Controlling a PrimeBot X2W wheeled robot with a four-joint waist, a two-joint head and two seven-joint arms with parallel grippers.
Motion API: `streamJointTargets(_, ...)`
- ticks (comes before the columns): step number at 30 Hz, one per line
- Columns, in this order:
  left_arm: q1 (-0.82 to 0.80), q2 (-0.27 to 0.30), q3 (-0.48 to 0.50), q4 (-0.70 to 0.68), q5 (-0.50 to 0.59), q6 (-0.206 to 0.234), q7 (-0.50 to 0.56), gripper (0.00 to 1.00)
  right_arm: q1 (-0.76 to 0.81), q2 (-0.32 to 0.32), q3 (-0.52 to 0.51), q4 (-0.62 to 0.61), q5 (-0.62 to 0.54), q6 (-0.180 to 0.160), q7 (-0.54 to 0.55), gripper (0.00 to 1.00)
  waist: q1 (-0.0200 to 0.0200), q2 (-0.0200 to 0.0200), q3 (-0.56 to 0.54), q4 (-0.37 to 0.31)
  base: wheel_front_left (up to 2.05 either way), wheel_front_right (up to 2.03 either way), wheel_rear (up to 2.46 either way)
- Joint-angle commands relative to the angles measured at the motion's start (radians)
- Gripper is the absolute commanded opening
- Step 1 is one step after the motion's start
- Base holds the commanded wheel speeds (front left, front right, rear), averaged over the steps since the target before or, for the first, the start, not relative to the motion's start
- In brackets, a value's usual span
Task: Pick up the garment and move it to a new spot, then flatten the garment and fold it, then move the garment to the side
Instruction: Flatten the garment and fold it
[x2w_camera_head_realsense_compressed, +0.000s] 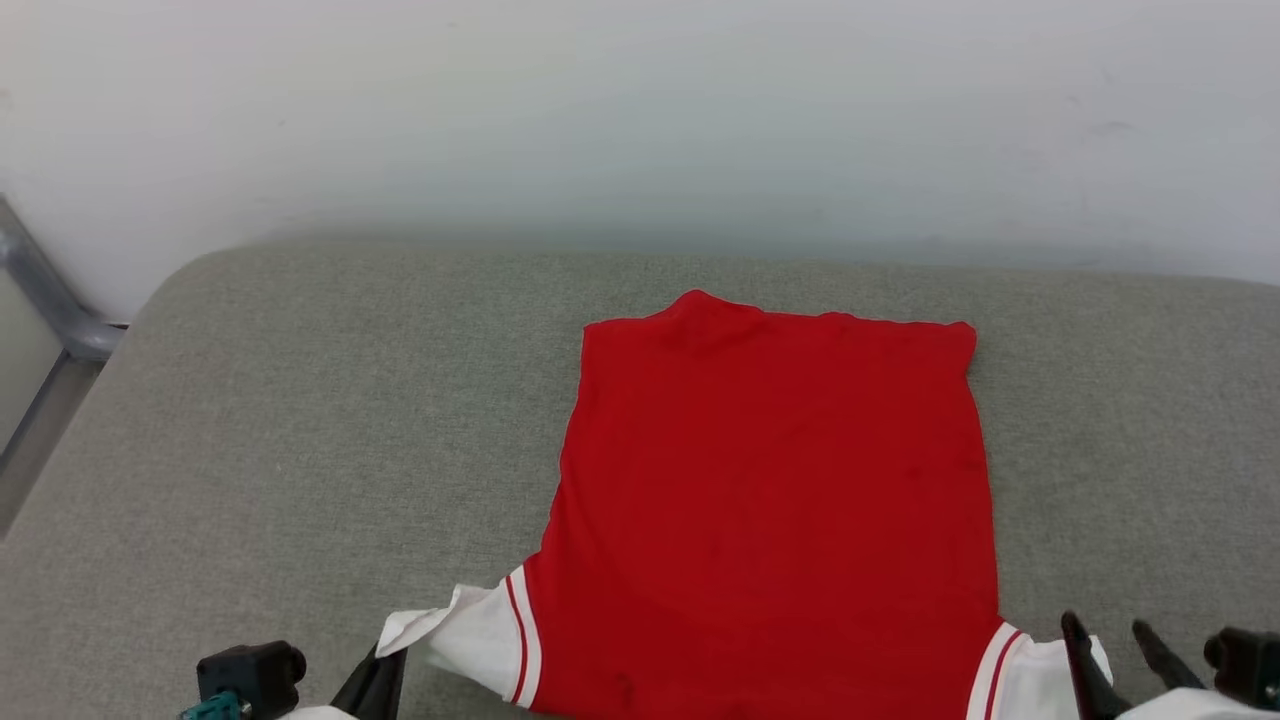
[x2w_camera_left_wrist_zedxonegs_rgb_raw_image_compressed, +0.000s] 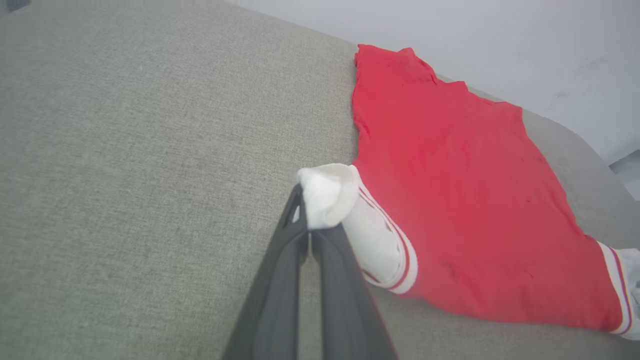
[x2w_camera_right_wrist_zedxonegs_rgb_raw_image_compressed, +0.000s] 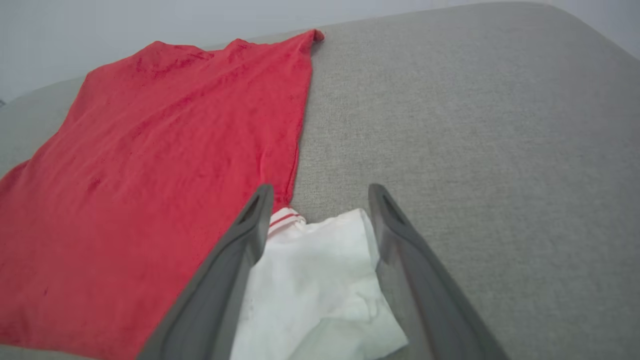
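At the near edge of the grey fabric cushion (x2w_camera_head_realsense_compressed: 300, 450), my left gripper (x2w_camera_left_wrist_zedxonegs_rgb_raw_image_compressed: 306, 227) pinches one white sleeve of the bright red jersey shirt (x2w_camera_head_realsense_compressed: 770, 500). My right gripper (x2w_camera_right_wrist_zedxonegs_rgb_raw_image_compressed: 320, 195) is spread, fingers either side of the other sleeve. The red body lies flat, reaching toward the far edge.

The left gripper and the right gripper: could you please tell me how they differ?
The left gripper is shut, pinching one white sleeve of the garment. The right gripper is open, straddling the other sleeve, which lies loose. Both are low over the grey cushion.
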Motion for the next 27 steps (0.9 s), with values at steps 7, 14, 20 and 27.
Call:
streamJointTargets(7,-0.102,-0.007,-0.021,-0.029,0.043,-0.028,-0.010,0.00,-0.276,-0.033,-0.065,0.208,0.006,-0.001,0.005,1.00,0.0000,0.0000,0.074,0.060,0.00,0.00,0.00)
streamJointTargets(14,-0.241,-0.043,-0.035,-0.035,0.079,-0.078,-0.060,0.00,-0.655,-0.135,-0.067,0.450,0.015,-0.001,0.208,1.00,0.0000,0.0000,0.229,0.143,0.00,0.00,0.00)
streamJointTargets(20,-0.304,-0.063,-0.035,-0.041,0.085,-0.110,-0.095,0.00,-0.869,-0.178,-0.080,0.555,-0.021,-0.001,0.401,1.00,0.0000,0.0000,0.332,0.173,0.00,0.00,0.00)
streamJointTargets(27,-0.369,-0.086,-0.037,-0.035,0.084,-0.143,-0.126,0.00,-1.067,-0.194,-0.131,0.632,-0.119,-0.001,0.522,1.00,0.0000,0.0000,0.442,0.206,0.00,0.00,0.00)
